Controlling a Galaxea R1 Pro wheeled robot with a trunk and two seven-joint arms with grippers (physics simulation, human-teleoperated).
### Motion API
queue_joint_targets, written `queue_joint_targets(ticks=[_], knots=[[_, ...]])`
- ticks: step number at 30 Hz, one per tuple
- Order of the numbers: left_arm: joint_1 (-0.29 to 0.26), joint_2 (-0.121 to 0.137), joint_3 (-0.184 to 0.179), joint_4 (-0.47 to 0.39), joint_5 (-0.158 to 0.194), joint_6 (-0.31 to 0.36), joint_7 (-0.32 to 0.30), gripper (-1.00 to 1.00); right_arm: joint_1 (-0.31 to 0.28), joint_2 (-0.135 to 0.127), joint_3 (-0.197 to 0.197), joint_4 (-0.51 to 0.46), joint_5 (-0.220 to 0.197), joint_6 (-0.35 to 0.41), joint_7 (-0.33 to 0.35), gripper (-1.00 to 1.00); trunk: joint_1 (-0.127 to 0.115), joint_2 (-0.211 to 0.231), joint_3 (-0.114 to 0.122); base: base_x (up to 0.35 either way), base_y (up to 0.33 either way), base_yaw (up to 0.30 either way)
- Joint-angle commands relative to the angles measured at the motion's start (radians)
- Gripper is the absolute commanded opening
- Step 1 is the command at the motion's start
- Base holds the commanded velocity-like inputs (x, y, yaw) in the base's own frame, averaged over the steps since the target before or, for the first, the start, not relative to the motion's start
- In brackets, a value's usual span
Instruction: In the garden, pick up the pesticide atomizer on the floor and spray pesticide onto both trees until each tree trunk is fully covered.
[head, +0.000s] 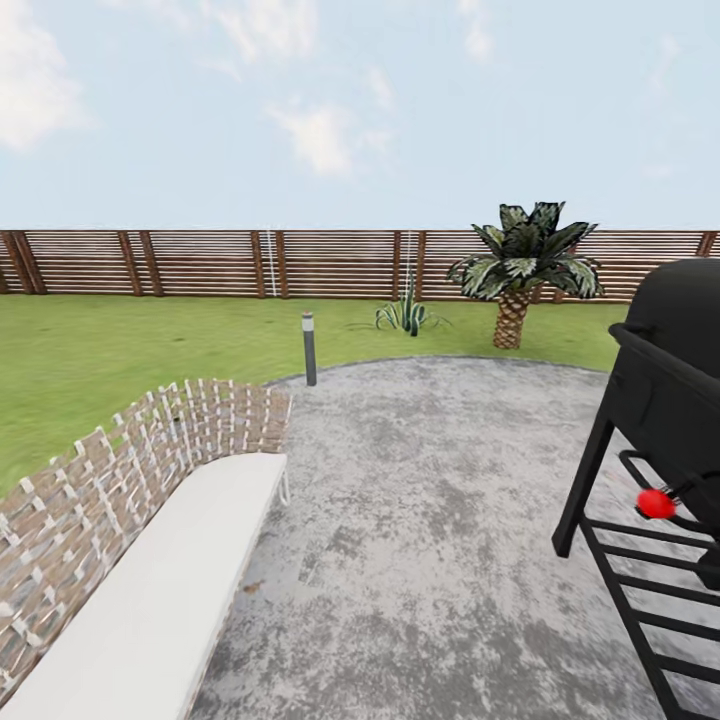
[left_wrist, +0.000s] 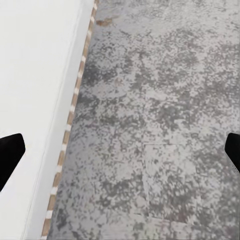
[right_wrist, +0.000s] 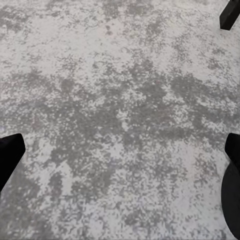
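Both grippers, left gripper (left_wrist: 120, 150) and right gripper (right_wrist: 120, 150), hang spread and empty over paving (head: 430, 520); driving on risks clipping the grill (head: 665, 400) at right.

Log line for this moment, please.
phase: in transit | left gripper: open, empty | right gripper: open, empty | over grey paving | bench left | black grill right | atomizer: unseen

Bright, even daylight all around me, under a pale cloudy sky (head: 300, 100). No hard shadows on the grey paving (head: 440, 520). Soft, blocky render; the fence (head: 200, 262) slats smear a little.
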Motion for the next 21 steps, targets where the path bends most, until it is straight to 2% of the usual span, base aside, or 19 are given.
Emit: queue_joint_targets(ticks=[1,21], knots=[[0.0,0.0,0.0,0.0,0.0,0.0,0.0,1.0,0.0,0.0,0.0,0.0,0.0,0.0,0.0,1.0,0.0,0.0,0.0,0.338,0.006,0.0],[0.0,0.0,0.0,0.0,0.0,0.0,-0.001,1.0,0.0,0.0,0.0,0.0,0.0,0.0,0.0,1.0,0.0,0.0,0.0,0.338,0.001,-0.005]])
